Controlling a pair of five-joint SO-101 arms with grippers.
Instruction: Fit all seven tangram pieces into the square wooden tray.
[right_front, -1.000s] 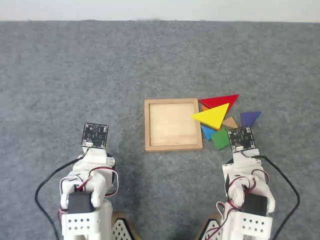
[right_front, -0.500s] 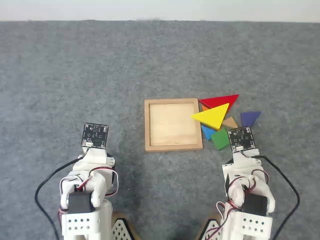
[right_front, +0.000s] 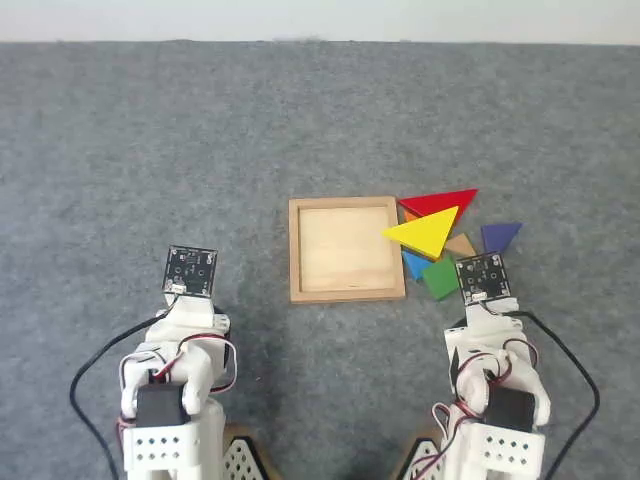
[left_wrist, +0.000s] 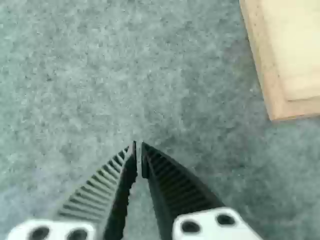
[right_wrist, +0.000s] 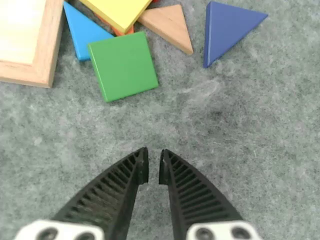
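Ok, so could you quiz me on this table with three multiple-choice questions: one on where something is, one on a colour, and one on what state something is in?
1. Where do the coloured pieces lie?
A) flat inside the tray
B) on the carpet beside the wooden tray, near the right arm
C) in front of the left arm

2. What colour is the square piece?
A) green
B) white
C) pink

3. How do the right arm's jaws stand?
A) clamped on a piece
B) spread wide
C) shut, holding nothing

Answers:
1 B, the pile sits against the tray's edge on the right arm's side.
2 A, the right wrist view shows a green square.
3 C, the right wrist view shows them closed over bare carpet.
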